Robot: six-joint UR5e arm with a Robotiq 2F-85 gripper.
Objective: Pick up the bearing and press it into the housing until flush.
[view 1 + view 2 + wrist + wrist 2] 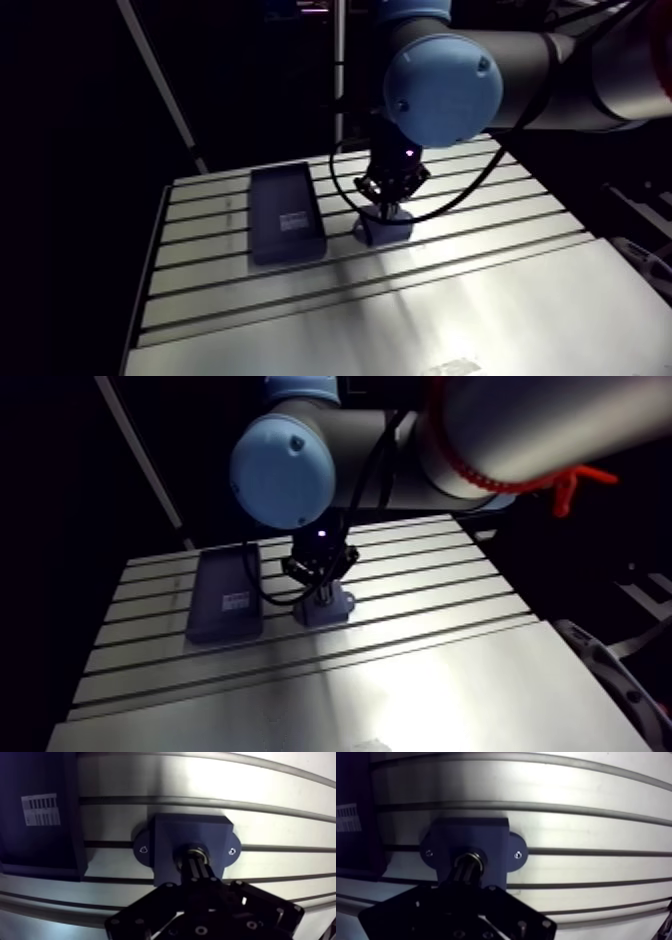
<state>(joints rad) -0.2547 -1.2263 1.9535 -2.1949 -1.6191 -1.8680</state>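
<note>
Right now you are looking at the pressing step, as I judge it. The bearing (pixel 192 848) is sitting in the bore of the housing (pixel 170 832), with its bright rim showing at the mouth, and the gripper (pixel 196 858) is coming onto it from above. The fingers (pixel 200 871) are lying pressed together with only a thin seam between them, so they are pinching nothing. Their tips are meeting the bearing near its middle.

In the arm view the gripper (pixel 388 205) is standing upright over the housing (pixel 385 232). The housing is resting on the table (pixel 480 300), just beside a dark case (pixel 285 212).

You cannot tell from here whether the bearing is sitting flush. The fingers are hiding part of the rim, and the part that shows is giving no clear read of its height.

The next move, I think, is calling for a straight push down along the bore, centred on the bearing so that it is not tilting and jamming. The housing is showing a fastener in each ear, so it is likely fixed and should not be sliding under load. After the push you will want the gripper lifted clear so the rim can be checked.
</note>
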